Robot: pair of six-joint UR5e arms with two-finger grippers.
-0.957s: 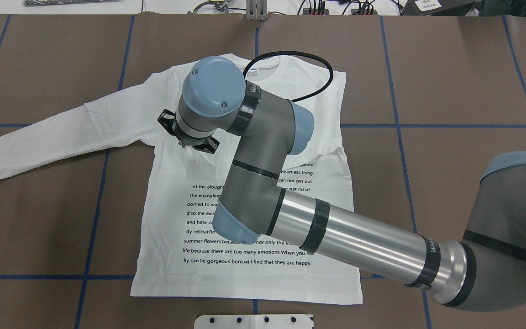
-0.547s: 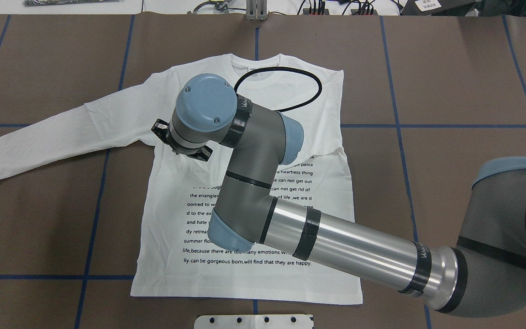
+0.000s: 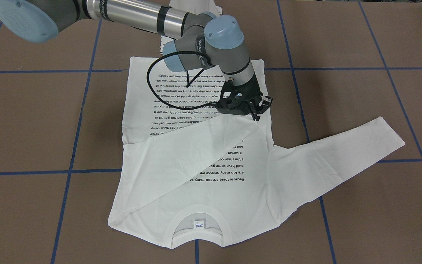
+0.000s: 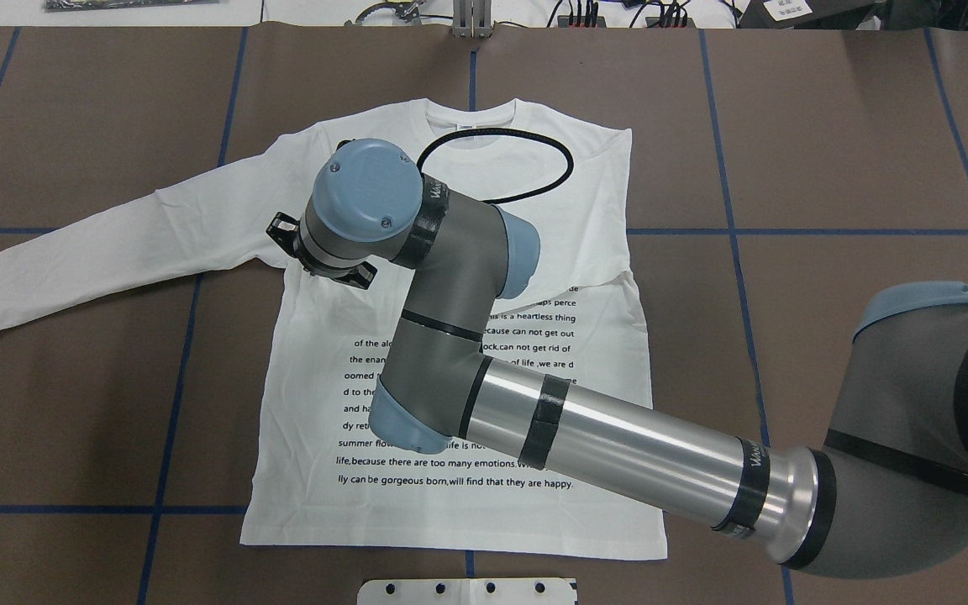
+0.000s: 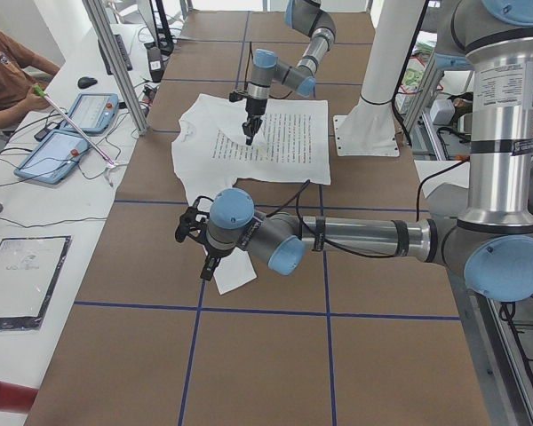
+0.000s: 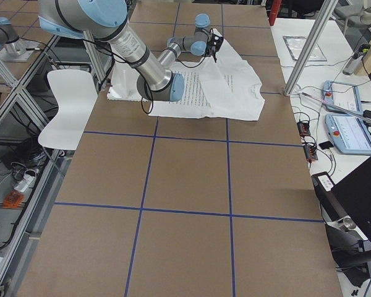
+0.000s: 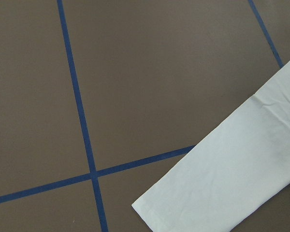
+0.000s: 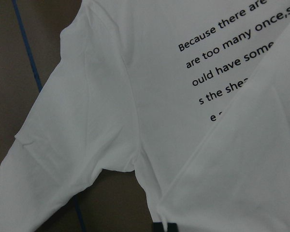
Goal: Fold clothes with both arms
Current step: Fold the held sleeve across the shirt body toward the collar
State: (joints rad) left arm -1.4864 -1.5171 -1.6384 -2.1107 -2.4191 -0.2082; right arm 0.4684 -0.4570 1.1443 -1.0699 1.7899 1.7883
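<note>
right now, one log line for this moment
folded sleeve: across chest | right gripper: closed on folded sleeve's tip, over T-shirt | other sleeve: spread flat

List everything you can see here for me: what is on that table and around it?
shirt: one, white with lines of black text, flat in the middle of the table; one sleeve folded across the chest, the other stretched out.
table: one, brown with a blue grid of lines, under the shirt.
control pads: two, blue-edged, on the white side bench.
chair: one, white, beside the table.
person: one, partly seen at the side bench.
right arm: one, silver and grey with blue caps, reaching across the shirt.
right hand: black, at the tip of the folded sleeve.
left arm: one, same colours, low over the table.
left hand: black, above the stretched sleeve's cuff.
</note>
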